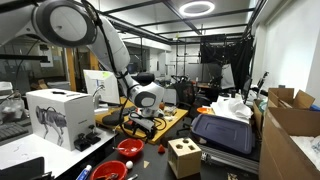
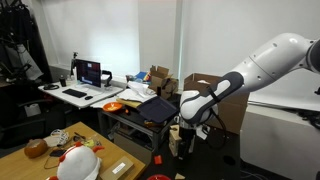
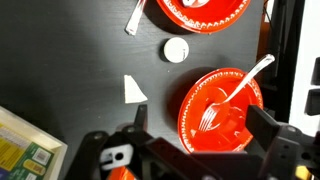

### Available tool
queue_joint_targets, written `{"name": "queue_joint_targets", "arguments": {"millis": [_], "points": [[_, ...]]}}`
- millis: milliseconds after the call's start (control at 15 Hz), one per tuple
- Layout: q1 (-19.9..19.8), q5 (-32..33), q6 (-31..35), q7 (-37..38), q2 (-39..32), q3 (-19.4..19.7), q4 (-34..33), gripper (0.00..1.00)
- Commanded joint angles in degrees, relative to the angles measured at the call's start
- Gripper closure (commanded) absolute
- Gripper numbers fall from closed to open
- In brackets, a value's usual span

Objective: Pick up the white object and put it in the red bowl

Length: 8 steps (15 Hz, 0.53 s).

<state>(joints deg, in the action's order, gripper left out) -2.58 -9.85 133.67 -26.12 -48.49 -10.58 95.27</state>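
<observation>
In the wrist view a small red bowl [image 3: 220, 105] with a silver metal fork in it lies on the black table, right below my gripper [image 3: 203, 125]. The gripper is open and empty, with one finger on each side of the bowl. A round white object [image 3: 175, 49] and a white triangular piece [image 3: 132, 89] lie on the table to the left of the bowl, apart from it. In an exterior view my gripper [image 1: 141, 124] hangs a little above the same bowl [image 1: 130, 148]. It also shows in the other exterior view [image 2: 185, 135], where the bowl is at the bottom edge.
A wider red bowl [image 3: 200, 10] [image 1: 110, 172] holds white bits, with a white utensil [image 3: 133, 17] beside it. A wooden cube with holes [image 1: 183, 157], a white box [image 1: 58, 115], a black case [image 1: 222, 132] and cardboard boxes [image 1: 290, 120] stand around. A yellow-green label [image 3: 25, 145] lies nearby.
</observation>
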Motion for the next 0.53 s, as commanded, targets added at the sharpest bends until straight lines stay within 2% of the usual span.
{"name": "queue_joint_targets", "arguments": {"millis": [0, 467], "points": [[0.0, 2.0, -3.5, -0.3, -1.6, -0.8, -2.5, 0.0], [3.4, 3.5, 0.7, 5.4, -2.4, 0.4, 0.9, 0.0]]}}
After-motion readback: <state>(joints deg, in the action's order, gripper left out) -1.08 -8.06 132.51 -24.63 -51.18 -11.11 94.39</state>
